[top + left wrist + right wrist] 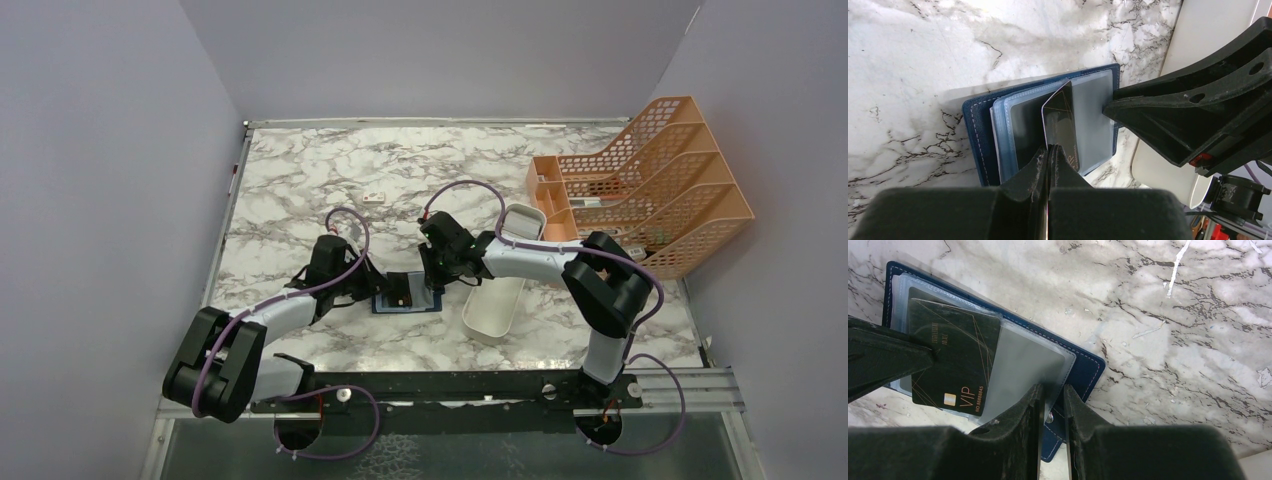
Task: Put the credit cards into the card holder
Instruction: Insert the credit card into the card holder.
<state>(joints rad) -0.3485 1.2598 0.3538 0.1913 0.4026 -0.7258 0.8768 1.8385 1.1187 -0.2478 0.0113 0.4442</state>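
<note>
The navy card holder [425,301] lies open on the marble, its clear sleeves up; it also shows in the left wrist view [977,135] and the right wrist view [1084,371]. My left gripper [1050,150] is shut on a dark credit card [1060,117] with gold lines, held on edge over the sleeves; the right wrist view shows the card [955,355] lying against the left pages. My right gripper [1052,390] stands at the holder's right edge, its jaws nearly closed with a clear sleeve [1023,365] between them. In the top view the left gripper [385,290] and the right gripper [433,278] flank the holder.
A long white tray [495,300] lies just right of the holder. An orange mesh file rack [650,180] stands at the back right. A tiny white block [375,197] lies further back on the marble. Grey walls close in the left and back.
</note>
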